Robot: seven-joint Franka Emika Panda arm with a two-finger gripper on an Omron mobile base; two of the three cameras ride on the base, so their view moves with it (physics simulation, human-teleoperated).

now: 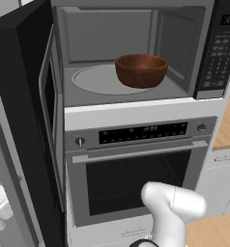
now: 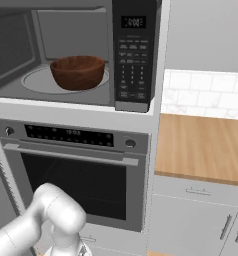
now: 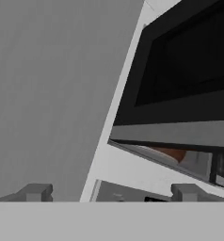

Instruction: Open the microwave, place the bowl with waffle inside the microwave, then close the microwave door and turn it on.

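Microwave door point(image 1: 30, 120) swung wide open to the left, its panel edge-on to us in the left base view, long axis vertical. Bowl point(image 1: 141, 70) sits upright, mouth up, on the right part of the turntable point(image 1: 95, 79) inside the microwave point(image 2: 66, 50); waffle not discernible to us. In the hand view our gripper point(image 3: 111, 193) stands released, fingertips point(image 3: 36, 192) far apart, nothing between the jaws. Ahead of the jaws and off to one side: the door's dark outer face, a sliver of bowl beyond it. Oven point(image 1: 136, 169) below the cavity, shut.
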